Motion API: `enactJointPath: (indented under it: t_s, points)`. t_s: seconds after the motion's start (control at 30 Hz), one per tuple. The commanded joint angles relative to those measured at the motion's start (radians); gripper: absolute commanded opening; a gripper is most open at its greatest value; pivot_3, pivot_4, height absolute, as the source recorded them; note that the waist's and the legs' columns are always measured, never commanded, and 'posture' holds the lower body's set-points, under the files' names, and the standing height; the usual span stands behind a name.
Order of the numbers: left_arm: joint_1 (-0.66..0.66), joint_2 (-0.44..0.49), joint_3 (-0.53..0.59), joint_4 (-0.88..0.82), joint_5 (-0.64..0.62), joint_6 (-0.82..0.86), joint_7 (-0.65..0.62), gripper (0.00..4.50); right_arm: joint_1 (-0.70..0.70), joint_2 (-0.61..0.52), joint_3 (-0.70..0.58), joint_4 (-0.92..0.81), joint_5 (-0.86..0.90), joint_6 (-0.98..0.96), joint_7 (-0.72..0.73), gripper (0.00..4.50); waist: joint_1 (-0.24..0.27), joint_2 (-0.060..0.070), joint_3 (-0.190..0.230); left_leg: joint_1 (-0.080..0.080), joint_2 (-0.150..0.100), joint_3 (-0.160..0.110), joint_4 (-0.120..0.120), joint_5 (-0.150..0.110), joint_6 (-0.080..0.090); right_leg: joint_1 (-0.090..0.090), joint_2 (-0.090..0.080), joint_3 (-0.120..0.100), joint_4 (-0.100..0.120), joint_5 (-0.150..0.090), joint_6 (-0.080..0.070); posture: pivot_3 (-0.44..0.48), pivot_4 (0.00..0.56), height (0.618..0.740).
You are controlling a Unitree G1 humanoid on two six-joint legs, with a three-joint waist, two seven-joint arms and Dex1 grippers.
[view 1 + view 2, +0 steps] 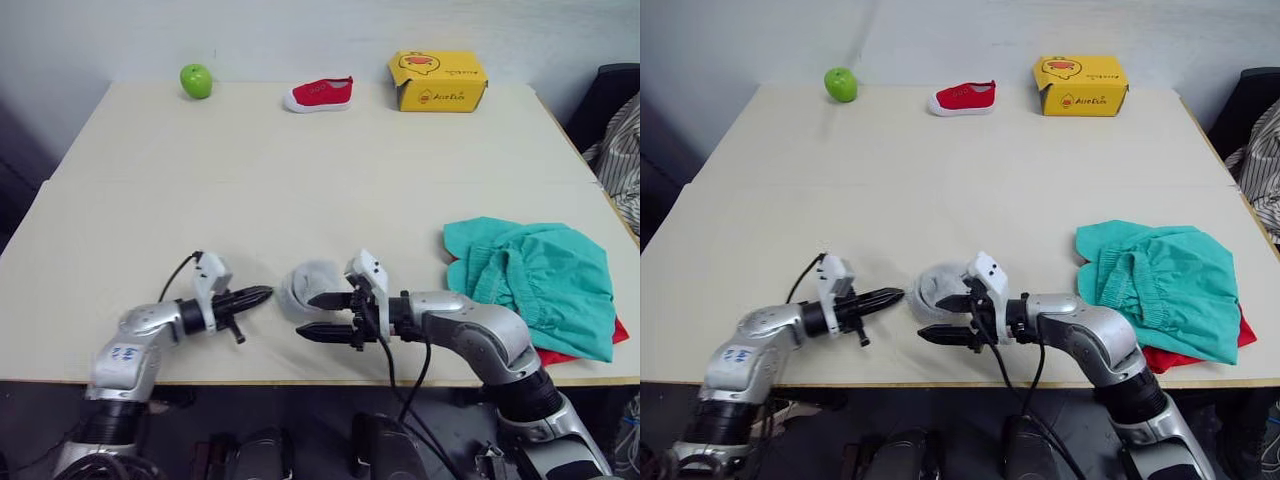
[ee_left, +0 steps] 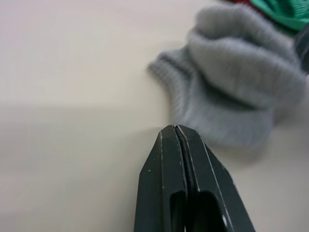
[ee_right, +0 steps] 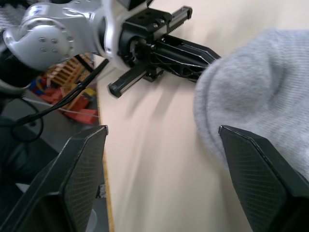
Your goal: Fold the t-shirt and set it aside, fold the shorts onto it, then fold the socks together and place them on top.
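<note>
Near the front edge of the table (image 1: 130,190), the socks (image 1: 305,285) sit bundled as one grey lump between the two arms. The left end effector (image 1: 262,293) is clenched with nothing in it, its tip just beside the bundle. The right end effector (image 1: 313,316) is spread wide, one finger at the edge of the socks and the other nearer the front edge; it holds nothing. From this the socks look only partly folded together, and I judge the step in hand to be still folding them together.

Toward the right edge, the shorts (image 1: 535,280) lie in a loosely folded heap over the t-shirt (image 1: 590,345), of which a red strip peeks out underneath. So the first two garments appear stacked and set aside, though the shorts look rumpled rather than neat.

What remains is carrying the socks over and setting them on top.

Along the far edge stand an apple (image 1: 196,80), a small red shoe (image 1: 319,95) and a yellow box (image 1: 437,81), all well apart from the work.
</note>
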State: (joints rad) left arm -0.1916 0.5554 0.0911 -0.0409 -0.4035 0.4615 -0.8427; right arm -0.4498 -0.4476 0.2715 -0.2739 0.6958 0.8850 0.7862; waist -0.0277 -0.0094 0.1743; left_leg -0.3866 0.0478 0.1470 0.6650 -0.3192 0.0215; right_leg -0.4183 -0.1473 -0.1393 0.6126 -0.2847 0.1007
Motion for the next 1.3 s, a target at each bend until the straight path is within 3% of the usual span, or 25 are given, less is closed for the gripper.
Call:
enactJointPath:
  t_s: [0.03, 0.07, 0.17, 0.27, 0.47, 0.7, 1.0, 1.17, 1.3]
  points:
    - [0.004, 0.018, 0.074, -0.057, -0.047, -0.016, -0.001, 0.00, 0.018, -0.046, -0.053, 0.003, 0.018, -0.086, 0.141, 3.78, 0.003, -0.001, 0.001, 0.000, -0.001, 0.000, 0.000, 0.000, 0.001, 0.000, 0.000, 0.000, -0.001, 0.000, 0.000, 0.000, 0.150, 0.740]
    - [-0.005, 0.016, 0.089, -0.064, -0.065, -0.009, -0.001, 0.00, 0.022, -0.058, -0.079, 0.003, 0.043, -0.087, 0.172, 3.78, 0.007, -0.002, 0.002, -0.001, -0.001, 0.000, 0.000, -0.001, 0.001, 0.000, -0.001, 0.000, -0.001, 0.000, 0.001, 0.000, 0.150, 0.740]
    - [-0.067, 0.010, 0.091, -0.116, -0.129, 0.025, -0.026, 0.00, 0.017, -0.074, -0.178, 0.039, 0.113, -0.067, 0.203, 3.21, 0.023, -0.002, 0.003, -0.003, -0.001, 0.000, 0.001, -0.001, 0.002, 0.000, -0.001, -0.001, -0.001, 0.002, 0.002, 0.000, 0.150, 0.740]
    - [-0.144, -0.001, 0.046, -0.127, -0.141, 0.035, -0.043, 0.00, 0.008, -0.074, -0.163, 0.098, -0.010, -0.195, 0.206, 2.14, 0.026, -0.002, 0.003, -0.003, -0.002, 0.000, 0.002, -0.001, 0.002, 0.001, -0.001, -0.002, -0.002, 0.002, 0.002, 0.000, 0.150, 0.740]
    - [-0.322, -0.068, -0.091, -0.033, -0.073, 0.019, -0.056, 0.00, -0.007, 0.029, -0.042, 0.243, -0.264, -0.514, 0.202, 0.04, 0.021, -0.002, 0.003, -0.003, -0.002, 0.002, 0.001, 0.000, 0.001, 0.001, 0.002, -0.002, -0.002, 0.003, 0.002, 0.000, 0.150, 0.740]
    - [-0.362, -0.123, -0.277, 0.029, 0.073, -0.026, -0.049, 0.00, 0.015, 0.132, 0.024, 0.283, -0.369, -0.600, 0.156, 0.04, 0.021, -0.002, 0.003, -0.003, -0.002, 0.003, 0.002, 0.001, -0.001, 0.001, 0.006, 0.001, -0.002, 0.003, 0.002, 0.000, 0.150, 0.740]
    - [-0.322, -0.138, -0.283, 0.130, 0.191, -0.028, 0.081, 0.00, 0.114, 0.067, 0.046, 0.208, -0.439, -0.607, 0.171, 0.04, 0.023, -0.002, 0.003, -0.001, 0.001, 0.003, 0.004, 0.001, -0.001, 0.002, 0.006, 0.004, 0.000, 0.003, 0.002, 0.000, 0.150, 0.740]
    - [-0.289, -0.110, -0.237, 0.044, 0.138, -0.058, 0.020, 0.00, 0.172, 0.004, -0.053, 0.099, -0.299, -0.556, 0.246, 0.04, 0.021, -0.002, 0.003, 0.001, 0.001, 0.002, 0.004, 0.002, 0.000, 0.002, 0.005, 0.004, 0.000, 0.003, 0.002, 0.000, 0.150, 0.740]
    - [-0.235, -0.059, -0.217, -0.020, 0.117, -0.086, -0.040, 0.00, 0.152, -0.052, -0.217, 0.071, -0.049, -0.207, 0.185, 0.04, 0.021, -0.002, 0.003, 0.001, 0.001, 0.002, 0.005, 0.002, 0.000, 0.002, 0.004, 0.004, 0.003, 0.003, 0.001, 0.000, 0.150, 0.740]
